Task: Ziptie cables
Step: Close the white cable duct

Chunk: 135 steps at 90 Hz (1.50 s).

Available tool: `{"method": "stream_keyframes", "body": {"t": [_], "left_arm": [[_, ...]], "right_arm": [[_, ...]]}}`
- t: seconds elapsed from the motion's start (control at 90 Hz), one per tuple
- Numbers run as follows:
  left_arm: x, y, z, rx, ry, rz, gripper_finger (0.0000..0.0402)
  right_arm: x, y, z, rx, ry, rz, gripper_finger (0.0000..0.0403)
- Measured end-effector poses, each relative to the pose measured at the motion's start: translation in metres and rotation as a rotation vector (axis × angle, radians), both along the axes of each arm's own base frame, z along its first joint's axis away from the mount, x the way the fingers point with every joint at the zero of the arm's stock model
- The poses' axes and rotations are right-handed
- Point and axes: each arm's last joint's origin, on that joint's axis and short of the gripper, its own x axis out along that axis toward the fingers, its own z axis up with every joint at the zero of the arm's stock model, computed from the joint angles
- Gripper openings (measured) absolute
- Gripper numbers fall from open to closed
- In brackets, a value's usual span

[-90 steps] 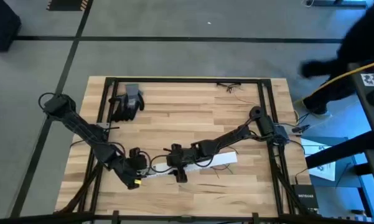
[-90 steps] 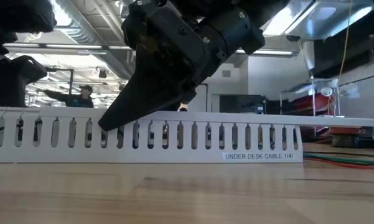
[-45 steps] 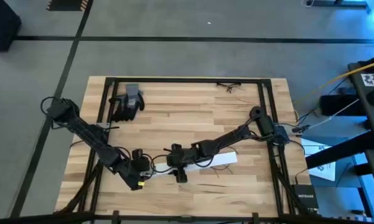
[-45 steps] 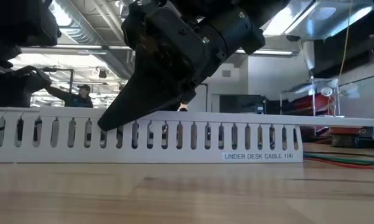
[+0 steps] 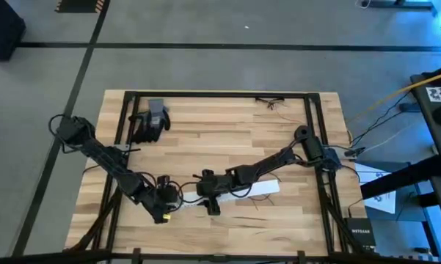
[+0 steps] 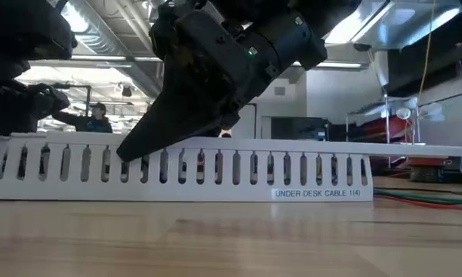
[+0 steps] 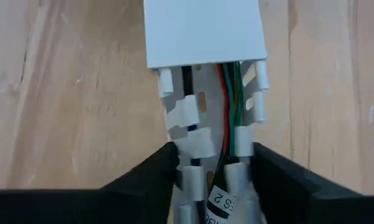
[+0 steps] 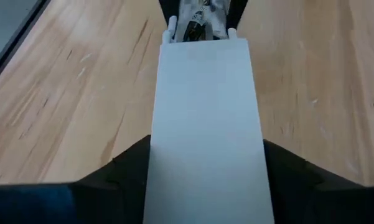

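Observation:
A long white slotted duct [image 5: 231, 193] lies flat on the wooden table near its front edge, with a flat white cover [image 8: 205, 112] on top. Red, green and black cables [image 7: 227, 118] run inside its uncovered left end. More red and green cable [image 6: 427, 201] trails on the table past its right end. My left gripper [image 5: 163, 204] is shut on the duct's left end. My right gripper [image 5: 209, 196] is shut on the covered stretch just right of that. I cannot pick out the ziptie in any view. My left gripper has the duct's open left end [image 7: 193, 149] between its two fingers, one on each slotted side wall. The fingers come in low from the table's left and lie along the duct. The duct rests on the table. My right gripper pinches the duct across its width, one finger on each long side, just below the cover [image 8: 168, 155]. In the low view its fingers [image 6: 165, 127] slant down onto the duct from above. The duct stays flat on the table.
A grey and black work glove [image 5: 150, 121] lies at the table's far left. A small dark bundle of thin wires [image 5: 269, 100] sits at the far edge. Black frame rails [image 5: 315, 147] run around the tabletop.
My left gripper has moved a little toward the table's right edge, closing in on the duct's left end, and the duct has shifted slightly along the table. A person who stood beyond the table's far right corner has left the view.

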Motion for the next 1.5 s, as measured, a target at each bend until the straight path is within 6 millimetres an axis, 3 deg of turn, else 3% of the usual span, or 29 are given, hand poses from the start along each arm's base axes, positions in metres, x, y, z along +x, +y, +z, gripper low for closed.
{"method": "stream_keyframes", "body": {"t": [0.344, 0.522, 0.867, 0.978, 1.167, 1.5], "left_arm": [[0.007, 0.005, 0.001, -0.021, -0.025, -0.001, 0.0155], [0.007, 0.003, 0.001, -0.028, -0.027, -0.004, 0.0163], [0.008, 0.004, 0.004, -0.103, -0.009, 0.019, 0.0262], [0.010, 0.003, 0.008, -0.130, -0.054, 0.033, 0.0278], [0.013, 0.004, 0.007, -0.092, -0.087, 0.056, 0.0272], [0.015, 0.000, -0.006, -0.060, -0.063, 0.035, 0.0223]], "right_arm": [[0.001, 0.001, 0.001, 0.028, -0.016, 0.003, 0.0230], [-0.003, 0.000, 0.002, 0.019, 0.055, 0.018, 0.0230], [-0.004, 0.001, 0.002, 0.013, 0.061, 0.022, 0.0230], [-0.004, 0.001, 0.002, 0.013, 0.059, 0.022, 0.0230], [-0.002, 0.001, 0.003, 0.017, 0.040, 0.019, 0.0230], [0.000, 0.002, 0.004, 0.057, 0.004, 0.015, 0.0230]]}}
